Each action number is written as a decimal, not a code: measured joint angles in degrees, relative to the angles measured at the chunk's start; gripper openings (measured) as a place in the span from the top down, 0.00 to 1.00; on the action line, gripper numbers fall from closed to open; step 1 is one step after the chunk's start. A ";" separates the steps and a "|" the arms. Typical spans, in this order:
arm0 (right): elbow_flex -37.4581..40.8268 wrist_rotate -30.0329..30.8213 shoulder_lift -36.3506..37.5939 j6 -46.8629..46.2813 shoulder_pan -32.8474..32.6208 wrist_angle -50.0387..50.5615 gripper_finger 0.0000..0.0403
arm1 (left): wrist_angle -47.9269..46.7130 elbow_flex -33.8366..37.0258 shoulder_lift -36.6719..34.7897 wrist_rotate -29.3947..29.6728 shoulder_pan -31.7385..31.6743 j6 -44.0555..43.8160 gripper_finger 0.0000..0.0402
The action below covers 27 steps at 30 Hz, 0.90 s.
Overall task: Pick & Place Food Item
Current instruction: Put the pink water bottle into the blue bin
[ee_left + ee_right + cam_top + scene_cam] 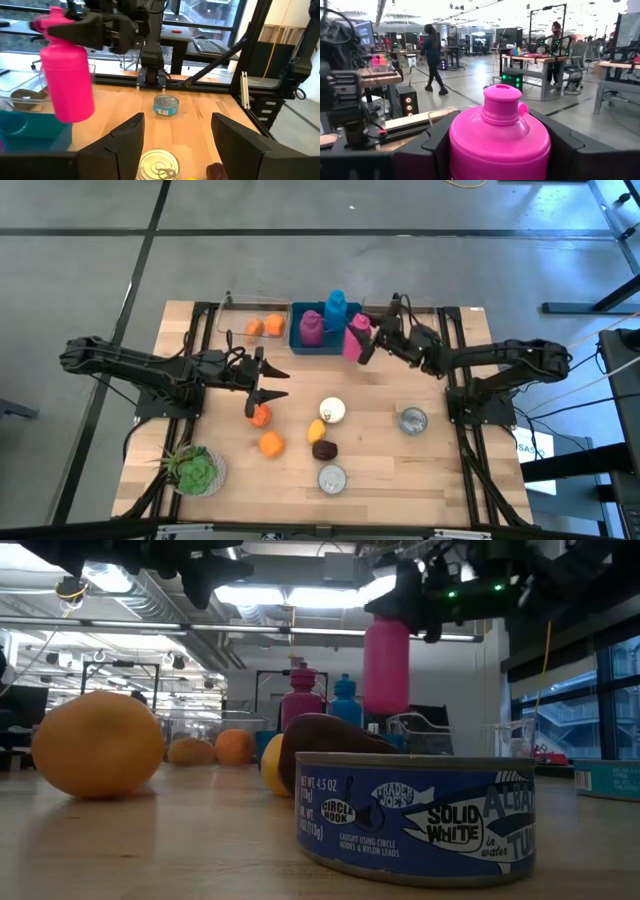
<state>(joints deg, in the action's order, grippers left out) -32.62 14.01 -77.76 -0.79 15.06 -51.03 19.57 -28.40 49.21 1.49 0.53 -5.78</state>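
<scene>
The left arm reaches in from the table's left side, stretched out well above the table toward the middle, its wrist roughly level. The left gripper point(268, 385) points toward the centre with its two dark fingers point(125, 145) spread apart and nothing between them. The right arm comes in from the right, angled toward the far middle. The right gripper point(366, 340) is raised above the table, clamped on a pink bottle point(354, 338).

Bright lights glare white along the ceiling at the top of the low view. The tuna can point(415, 817) up close looks sharp; the room behind is blurry.
</scene>
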 joint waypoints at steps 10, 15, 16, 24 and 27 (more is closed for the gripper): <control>-10.80 -4.80 -11.92 1.30 3.53 0.44 0.48 | -0.02 0.00 0.02 0.31 0.57 0.92 0.44; -13.06 -4.59 -16.16 1.59 4.79 0.44 0.48 | -0.04 0.00 0.02 0.33 0.57 1.05 0.44; -13.25 -4.59 -16.60 1.60 5.05 0.45 0.48 | -0.05 0.00 0.04 0.33 0.57 1.11 0.44; -13.66 -4.40 -17.70 1.59 7.18 0.22 0.48 | -0.09 0.00 0.07 0.40 0.57 2.00 0.44; -13.66 -4.40 -17.69 1.57 7.81 0.42 0.48 | -0.11 0.00 0.07 0.40 0.57 2.10 0.44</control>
<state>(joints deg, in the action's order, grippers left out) -46.28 9.61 -95.45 0.78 22.87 -50.61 19.46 -28.40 49.28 1.89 1.10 -3.68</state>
